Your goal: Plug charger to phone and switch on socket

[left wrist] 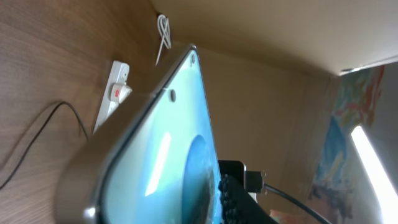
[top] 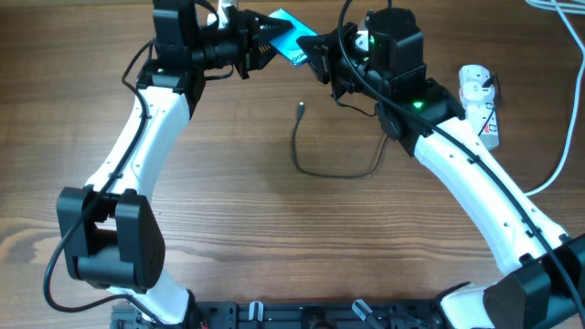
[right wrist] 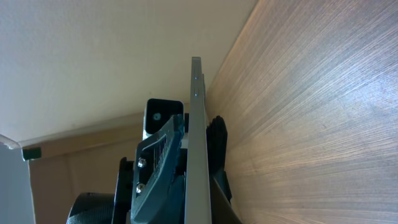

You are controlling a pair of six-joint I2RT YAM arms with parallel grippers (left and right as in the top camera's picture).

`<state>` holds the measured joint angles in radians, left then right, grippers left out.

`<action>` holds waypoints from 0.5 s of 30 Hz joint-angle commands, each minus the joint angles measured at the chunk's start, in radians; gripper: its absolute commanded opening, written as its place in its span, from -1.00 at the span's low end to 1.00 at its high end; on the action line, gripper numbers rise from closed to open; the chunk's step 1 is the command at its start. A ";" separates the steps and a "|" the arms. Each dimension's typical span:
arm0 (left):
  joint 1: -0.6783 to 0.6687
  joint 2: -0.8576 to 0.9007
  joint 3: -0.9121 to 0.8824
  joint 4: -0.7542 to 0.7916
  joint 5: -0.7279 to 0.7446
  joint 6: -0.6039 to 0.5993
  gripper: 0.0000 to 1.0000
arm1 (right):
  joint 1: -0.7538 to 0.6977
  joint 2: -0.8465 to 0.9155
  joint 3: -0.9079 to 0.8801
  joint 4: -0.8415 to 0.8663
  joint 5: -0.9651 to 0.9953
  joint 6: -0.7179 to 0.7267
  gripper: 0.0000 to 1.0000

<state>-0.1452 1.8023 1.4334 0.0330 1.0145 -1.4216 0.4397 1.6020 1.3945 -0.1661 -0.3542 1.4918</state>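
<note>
The phone [top: 289,37], with its teal screen, is held in the air at the back middle of the table, between my two grippers. My left gripper [top: 260,44] is closing on its left end and my right gripper [top: 318,55] is shut on its right end. In the left wrist view the phone [left wrist: 168,149] stands large in the middle of the frame, with my left gripper [left wrist: 208,205] closing on it. In the right wrist view the phone [right wrist: 196,118] is edge-on in my right gripper [right wrist: 198,208]. The charger's connector [top: 302,107] lies free on the table below the phone, and its black cable [top: 334,174] loops towards the right arm. The socket [top: 480,102] lies at the right.
The socket's thick white cord [top: 567,137] curves along the table's right side. The socket [left wrist: 115,87], the black cable [left wrist: 53,118] and a white cord [left wrist: 163,34] also show in the left wrist view. The wall stands behind the table.
</note>
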 commanded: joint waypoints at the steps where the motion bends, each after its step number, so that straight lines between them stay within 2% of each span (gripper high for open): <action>1: -0.004 -0.024 0.007 0.013 -0.002 -0.071 -0.48 | 0.006 -0.014 0.002 -0.007 0.026 0.004 -0.91; 2: -0.004 -0.024 0.007 0.013 -0.002 -0.084 -0.56 | 0.006 -0.014 0.002 -0.007 0.026 0.004 -0.91; 3: -0.004 -0.024 0.007 0.013 -0.002 -0.091 -0.80 | 0.006 -0.014 0.002 -0.007 0.026 0.004 -0.91; 4: -0.004 -0.024 0.007 0.012 -0.002 -0.090 -0.92 | 0.006 -0.014 0.002 -0.007 0.026 0.005 -0.91; 6: -0.004 -0.024 0.007 0.012 -0.002 -0.091 -0.92 | 0.006 -0.014 0.002 -0.008 0.026 0.005 -0.90; 8: -0.004 -0.024 0.007 0.012 -0.002 -0.090 -0.92 | 0.006 -0.014 0.002 -0.008 0.026 0.004 -0.71; 10: -0.004 -0.024 0.007 0.012 -0.005 -0.034 -0.92 | 0.006 -0.014 0.002 -0.020 0.026 0.001 -0.18; 13: -0.004 -0.024 0.007 -0.007 -0.005 0.096 -0.92 | 0.006 -0.014 0.002 -0.066 0.059 -0.007 0.07; 15: -0.003 -0.024 0.007 -0.043 -0.005 0.221 -0.92 | 0.006 -0.014 0.002 -0.097 0.096 -0.092 0.14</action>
<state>-0.1444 1.8023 1.4334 0.0189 1.0073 -1.4185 0.4400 1.6016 1.3945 -0.2409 -0.3252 1.5040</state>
